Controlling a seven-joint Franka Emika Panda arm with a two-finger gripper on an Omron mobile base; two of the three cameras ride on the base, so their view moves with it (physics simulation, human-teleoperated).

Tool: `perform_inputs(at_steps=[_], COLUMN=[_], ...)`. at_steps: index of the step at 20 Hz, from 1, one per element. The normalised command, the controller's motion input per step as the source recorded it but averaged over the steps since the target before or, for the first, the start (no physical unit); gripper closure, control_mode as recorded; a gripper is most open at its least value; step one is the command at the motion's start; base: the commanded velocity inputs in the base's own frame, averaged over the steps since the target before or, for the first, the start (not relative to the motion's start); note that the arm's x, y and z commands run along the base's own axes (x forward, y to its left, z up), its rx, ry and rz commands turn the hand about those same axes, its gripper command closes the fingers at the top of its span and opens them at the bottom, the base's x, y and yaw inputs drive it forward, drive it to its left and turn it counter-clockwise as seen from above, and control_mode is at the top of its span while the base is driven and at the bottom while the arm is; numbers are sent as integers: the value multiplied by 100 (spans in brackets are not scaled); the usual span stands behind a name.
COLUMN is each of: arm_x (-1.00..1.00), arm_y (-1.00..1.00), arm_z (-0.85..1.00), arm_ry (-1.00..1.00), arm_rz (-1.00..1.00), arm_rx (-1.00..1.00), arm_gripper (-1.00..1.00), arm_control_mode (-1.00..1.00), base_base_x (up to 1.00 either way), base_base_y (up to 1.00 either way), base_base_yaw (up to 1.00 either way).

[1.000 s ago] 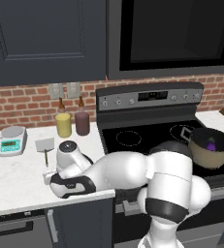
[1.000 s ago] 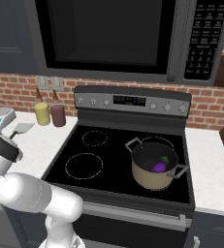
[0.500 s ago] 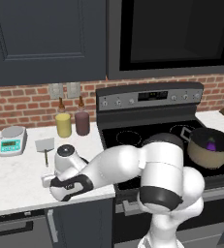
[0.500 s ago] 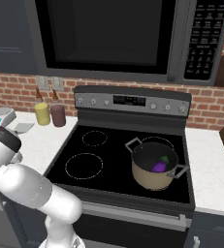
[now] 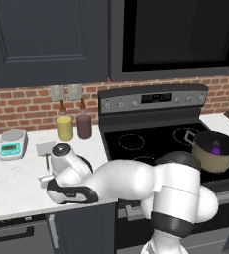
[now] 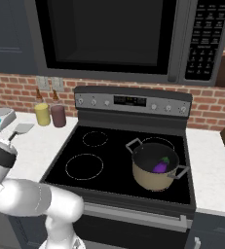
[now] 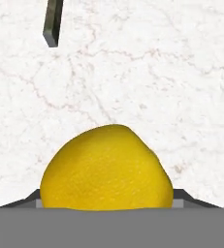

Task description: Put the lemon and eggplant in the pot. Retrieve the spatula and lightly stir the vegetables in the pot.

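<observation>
white marble counter (image 5: 12, 178) carries the spatula (image 5: 45, 150) at left, with the lemon (image 7: 106, 168) just beside it, clasped between the gripper (image 7: 106, 201) fingers. far right on the stove (image 6: 114, 160), the pot (image 6: 156, 168) holds the eggplant (image 6: 160, 167).

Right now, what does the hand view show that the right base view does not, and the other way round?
Hand view: the lemon close up, held just above the marble, with the claw tips against its two sides.

Right base view: the pot on the stove with the eggplant inside, plus a yellow jar and a maroon jar by the brick wall.

Both: the white counter and the spatula, of which the hand view catches just the dark handle end.
</observation>
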Motion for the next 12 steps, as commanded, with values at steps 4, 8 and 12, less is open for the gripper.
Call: perform_inputs(at_steps=[4,8,12], arm_x=[-32,-12,0], arm_y=[-53,-72,-91], arm_z=[100,100,100], arm_ry=[-15,-6,0], arm_rz=[-11,-17,-23], arm_rx=[3,7,8], arm_gripper=[100,100,100], arm_control_mode=[-100,-100,-100], base_base_x=[0,0,0], base_base_y=[0,0,0], base_base_yaw=[0,0,0])
